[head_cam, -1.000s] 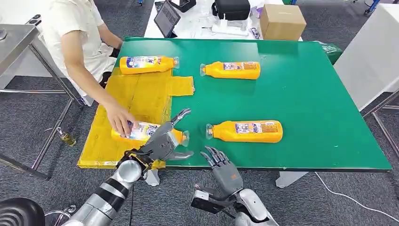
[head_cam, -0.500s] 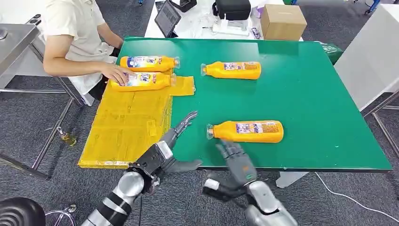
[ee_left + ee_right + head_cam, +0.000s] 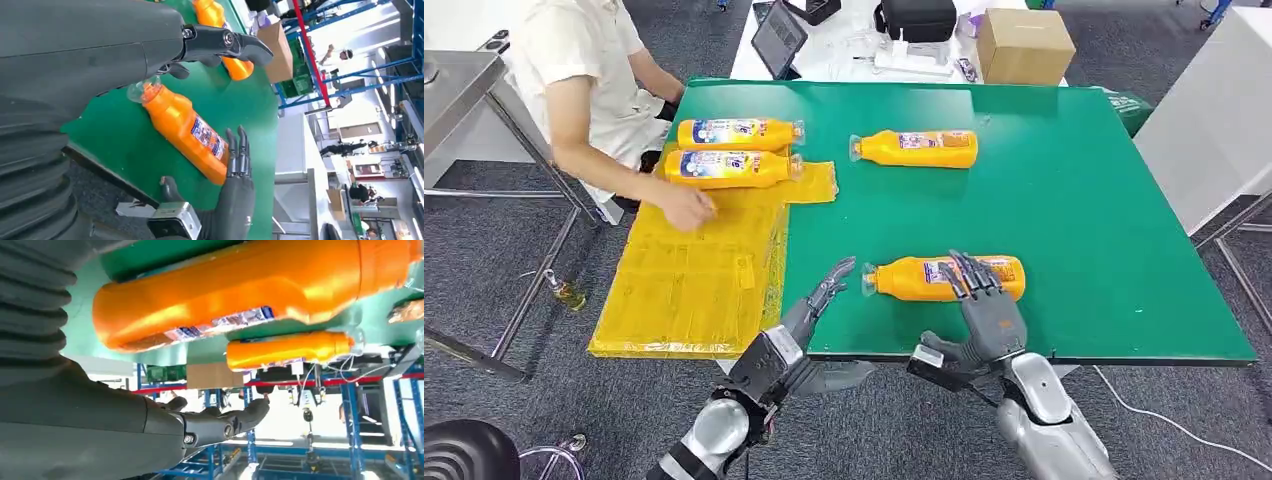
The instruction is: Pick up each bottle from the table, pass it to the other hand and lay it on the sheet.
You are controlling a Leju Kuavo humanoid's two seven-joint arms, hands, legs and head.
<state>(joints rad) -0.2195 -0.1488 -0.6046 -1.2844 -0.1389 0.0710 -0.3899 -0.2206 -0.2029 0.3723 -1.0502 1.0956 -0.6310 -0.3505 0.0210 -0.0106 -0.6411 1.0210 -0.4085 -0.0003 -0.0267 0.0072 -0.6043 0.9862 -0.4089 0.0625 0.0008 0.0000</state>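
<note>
Colour rundown: the table [image 3: 1074, 200] is solid bright green, and the sheet [image 3: 694, 270] on its left side is see-through yellow plastic. All the bottles are the same orange with blue-and-white labels and clear caps: near bottle [image 3: 914, 278], far bottle [image 3: 914, 149], and two on the sheet [image 3: 729, 168] [image 3: 734, 132]. Both hands, left hand [image 3: 809, 315] and right hand [image 3: 984, 310], are dark grey on silver arms. The floor [image 3: 484, 270] is speckled grey carpet, and there's a plain brown cardboard box [image 3: 1024, 45] at the back.

Right hand [image 3: 986, 312] hides part of near bottle [image 3: 924, 278] — contact unclear.
</note>
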